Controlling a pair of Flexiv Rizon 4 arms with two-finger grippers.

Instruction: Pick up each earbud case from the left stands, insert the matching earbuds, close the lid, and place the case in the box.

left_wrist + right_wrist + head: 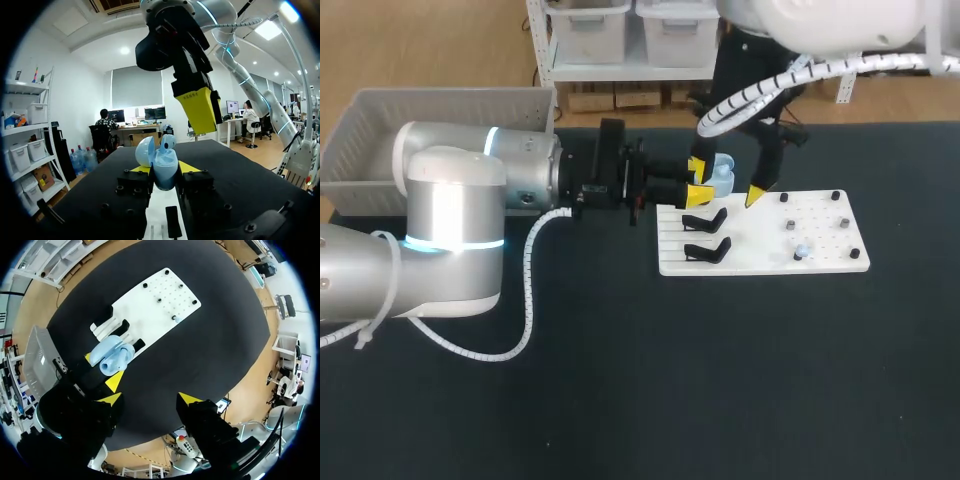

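Earbud case (721,176), pale blue, is clamped from 2 sides between the yellow tips of the left gripper (702,180), which comes in level from the left. It hangs just over the far left corner of the white board (760,258). In the left wrist view the case (164,167) stands upright, its long axis vertical and its mouth turned up. Its lid is swung open and raised beside the body. From the right wrist view the open mouth faces straight up at the right gripper (150,399), which hovers above with its 2 fingers spread wide, grasping nothing. 3 black stands (706,222) sit on the board's left part, near the case. The grey box (380,120) lies at the table's far left, well apart.
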